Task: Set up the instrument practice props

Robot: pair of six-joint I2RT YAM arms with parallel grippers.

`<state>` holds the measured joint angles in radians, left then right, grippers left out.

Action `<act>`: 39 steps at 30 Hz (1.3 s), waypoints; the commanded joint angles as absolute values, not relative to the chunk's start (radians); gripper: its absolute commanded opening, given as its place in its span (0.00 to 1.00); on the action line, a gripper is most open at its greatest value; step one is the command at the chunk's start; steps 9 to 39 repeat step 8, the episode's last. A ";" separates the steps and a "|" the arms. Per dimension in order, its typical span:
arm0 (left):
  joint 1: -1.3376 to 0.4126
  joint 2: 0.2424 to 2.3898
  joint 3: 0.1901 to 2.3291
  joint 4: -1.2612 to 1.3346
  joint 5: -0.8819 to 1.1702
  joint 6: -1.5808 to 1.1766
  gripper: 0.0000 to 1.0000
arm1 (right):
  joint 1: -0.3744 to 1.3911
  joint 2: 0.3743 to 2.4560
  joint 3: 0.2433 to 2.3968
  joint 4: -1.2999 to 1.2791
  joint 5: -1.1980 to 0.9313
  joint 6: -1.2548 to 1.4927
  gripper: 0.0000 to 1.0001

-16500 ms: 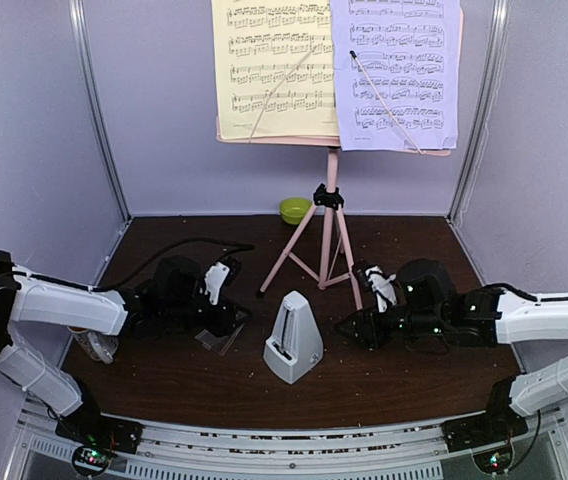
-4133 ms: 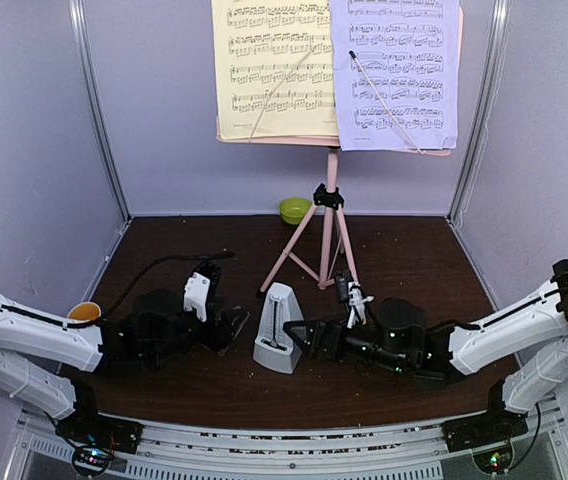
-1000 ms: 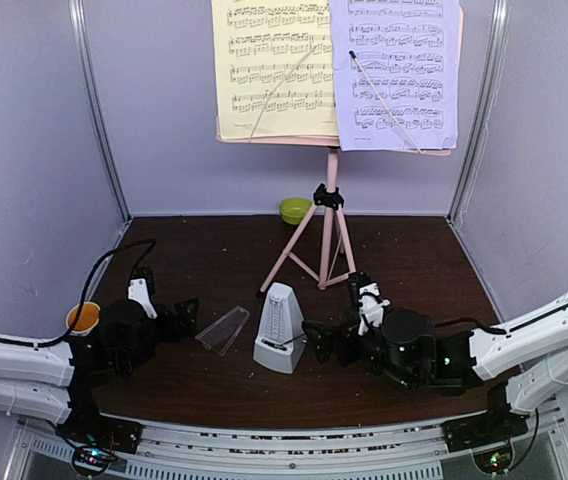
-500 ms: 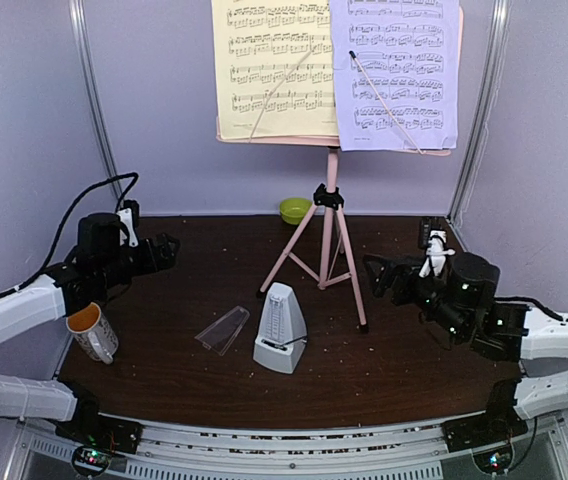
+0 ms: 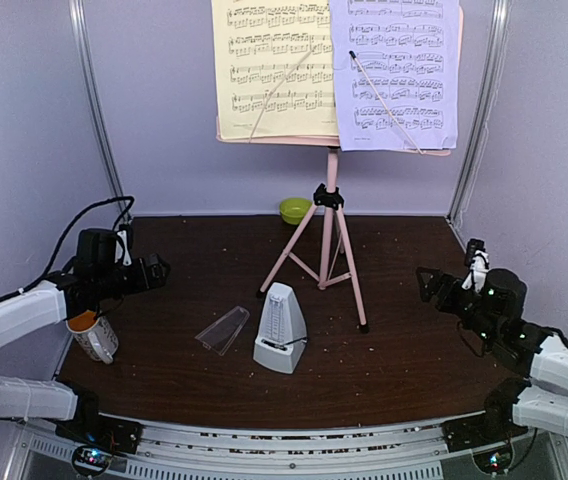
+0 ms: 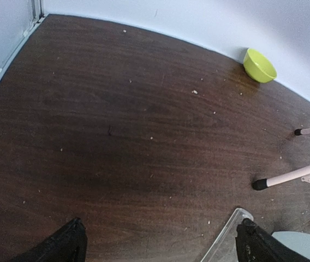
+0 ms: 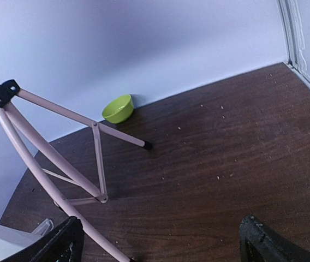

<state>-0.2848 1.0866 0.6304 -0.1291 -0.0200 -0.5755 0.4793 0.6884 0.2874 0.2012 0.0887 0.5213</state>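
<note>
The pink music stand stands at the back on its tripod. A yellow sheet and a lavender sheet rest side by side on its desk. In front of it sits the pale-grey metronome, uncovered, with its clear cover lying flat on the table to its left. My left gripper hovers open at the left, well away from the cover. My right gripper hangs open at the right, apart from the stand legs. Neither holds anything.
A white mug with an orange inside stands under my left arm near the left wall. A lime-green bowl sits at the back wall behind the stand. Walls close in the table on three sides.
Both arms have pulled back and up from beside the metronome, the left towards the left wall and the right towards the right wall. The metronome has been turned and shifted slightly; the cover has stayed put.
</note>
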 commanded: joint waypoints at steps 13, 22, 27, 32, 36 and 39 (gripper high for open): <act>-0.279 1.044 0.569 -0.112 -0.069 -0.608 0.98 | 0.434 0.614 0.191 0.176 0.025 0.558 1.00; -0.279 1.044 0.569 -0.112 -0.069 -0.608 0.98 | 0.434 0.614 0.191 0.176 0.025 0.558 1.00; -0.279 1.044 0.569 -0.112 -0.069 -0.608 0.98 | 0.434 0.614 0.191 0.176 0.025 0.558 1.00; -0.279 1.044 0.569 -0.112 -0.069 -0.608 0.98 | 0.434 0.614 0.191 0.176 0.025 0.558 1.00; -0.279 1.044 0.569 -0.112 -0.069 -0.608 0.98 | 0.434 0.614 0.191 0.176 0.025 0.558 1.00; -0.279 1.044 0.569 -0.112 -0.069 -0.608 0.98 | 0.434 0.614 0.191 0.176 0.025 0.558 1.00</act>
